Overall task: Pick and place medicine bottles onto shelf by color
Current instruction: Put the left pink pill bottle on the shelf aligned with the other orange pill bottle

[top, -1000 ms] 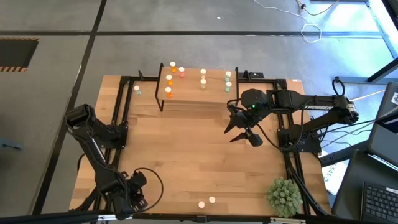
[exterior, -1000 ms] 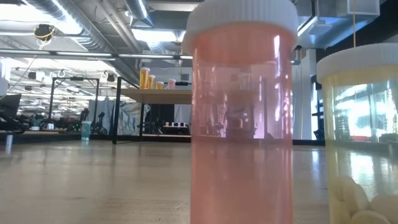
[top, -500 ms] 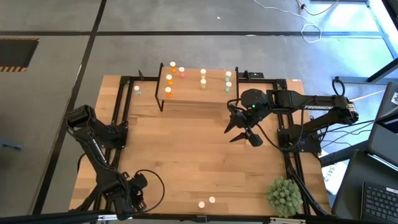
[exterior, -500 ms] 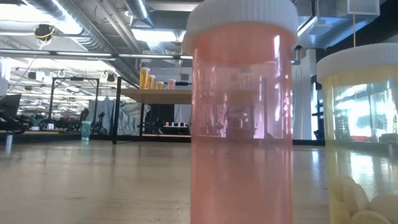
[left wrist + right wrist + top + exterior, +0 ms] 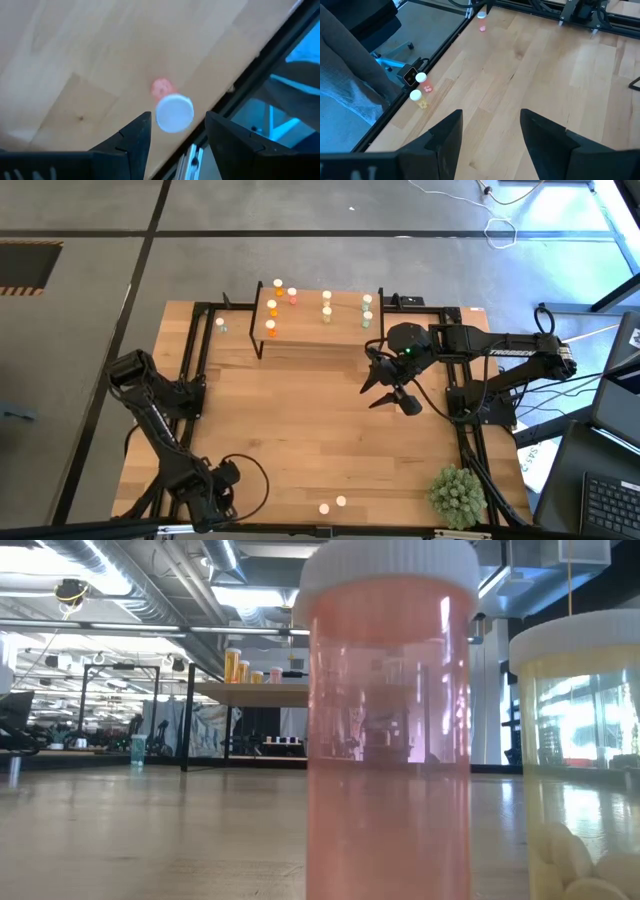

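Where two bottles [image 5: 332,505] hug table edge [image 5: 320,525], wide bare centre.

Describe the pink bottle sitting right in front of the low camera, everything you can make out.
The pink bottle is a see-through, plastic-looking cylinder with a ribbed whitish cap. It stands upright on the wooden table near the front edge, filling the low view. Pale tablets can be made out at its bottom. A pale yellow bottle holding whitish tablets stands close beside it; whether they touch is unclear. From above the pair shows as two small caps. Neither gripper touches it.
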{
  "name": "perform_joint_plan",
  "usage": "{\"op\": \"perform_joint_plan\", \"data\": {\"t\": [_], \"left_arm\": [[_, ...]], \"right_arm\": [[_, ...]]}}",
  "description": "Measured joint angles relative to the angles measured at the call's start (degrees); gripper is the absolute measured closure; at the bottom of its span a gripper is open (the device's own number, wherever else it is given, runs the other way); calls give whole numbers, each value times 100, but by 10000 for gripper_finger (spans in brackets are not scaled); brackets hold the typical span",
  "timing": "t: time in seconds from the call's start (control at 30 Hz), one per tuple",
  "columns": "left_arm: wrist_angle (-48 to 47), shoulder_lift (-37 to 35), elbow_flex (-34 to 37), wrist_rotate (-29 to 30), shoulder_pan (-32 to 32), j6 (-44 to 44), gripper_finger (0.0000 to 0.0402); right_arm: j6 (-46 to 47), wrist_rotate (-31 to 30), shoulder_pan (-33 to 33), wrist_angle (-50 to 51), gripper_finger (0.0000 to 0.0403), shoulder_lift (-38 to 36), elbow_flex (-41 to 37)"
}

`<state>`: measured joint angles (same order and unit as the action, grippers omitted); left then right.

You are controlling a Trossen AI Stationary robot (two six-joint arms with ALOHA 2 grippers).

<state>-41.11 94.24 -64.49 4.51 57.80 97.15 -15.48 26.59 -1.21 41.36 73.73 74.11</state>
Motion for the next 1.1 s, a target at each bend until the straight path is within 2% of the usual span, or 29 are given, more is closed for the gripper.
{"op": "perform_joint_plan", "data": {"t": [0.57, 1.1], "left_arm": [[160, 328, 2, -221, -96, -23, 221], [215, 347, 2, -238, -96, -3, 226]], "right_arm": [[1, -2, 0, -2, 201, 0, 0], [1, -1, 1, -4, 201, 0, 0]]}}
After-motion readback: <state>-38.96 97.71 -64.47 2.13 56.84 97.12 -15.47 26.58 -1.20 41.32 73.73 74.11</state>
